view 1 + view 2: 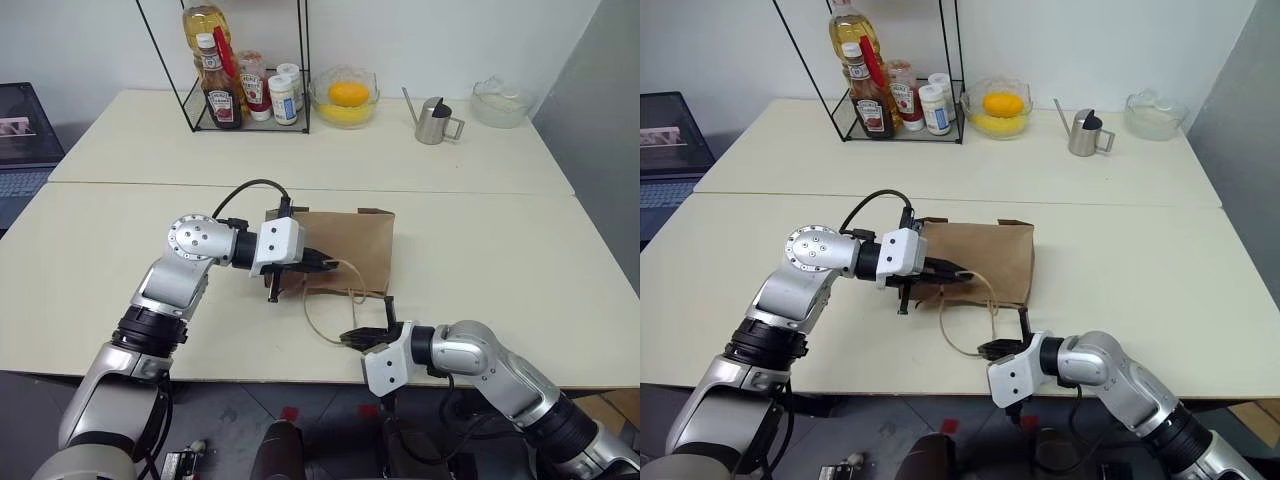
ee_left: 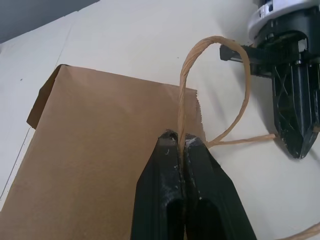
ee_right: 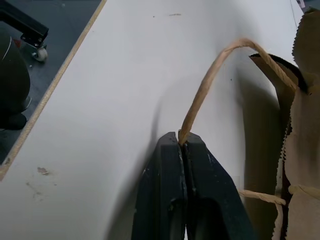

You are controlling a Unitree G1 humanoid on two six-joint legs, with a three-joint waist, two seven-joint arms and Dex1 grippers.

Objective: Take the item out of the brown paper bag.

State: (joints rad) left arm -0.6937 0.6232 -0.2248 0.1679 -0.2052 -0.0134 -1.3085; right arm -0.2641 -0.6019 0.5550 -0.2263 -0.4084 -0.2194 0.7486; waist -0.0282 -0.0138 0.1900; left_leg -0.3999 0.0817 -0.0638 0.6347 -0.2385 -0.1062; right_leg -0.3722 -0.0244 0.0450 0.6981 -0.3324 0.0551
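The brown paper bag (image 1: 350,245) lies flat in the middle of the near table, its mouth facing the front edge. Two tan cord handles loop out of the mouth. My left gripper (image 1: 335,266) is shut on one cord handle (image 2: 187,75) just at the bag's mouth. My right gripper (image 1: 350,338) sits low near the table's front edge, shut on the other cord handle (image 3: 210,80). That handle curves slackly up to the bag's serrated rim (image 3: 292,95). The item is hidden.
A wire rack (image 1: 240,80) with sauce bottles and an oil bottle stands at the back left. Beside it are a glass bowl (image 1: 318,100) holding an orange fruit, a metal pitcher (image 1: 435,120) and another glass bowl (image 1: 500,100). A laptop (image 1: 20,140) lies far left.
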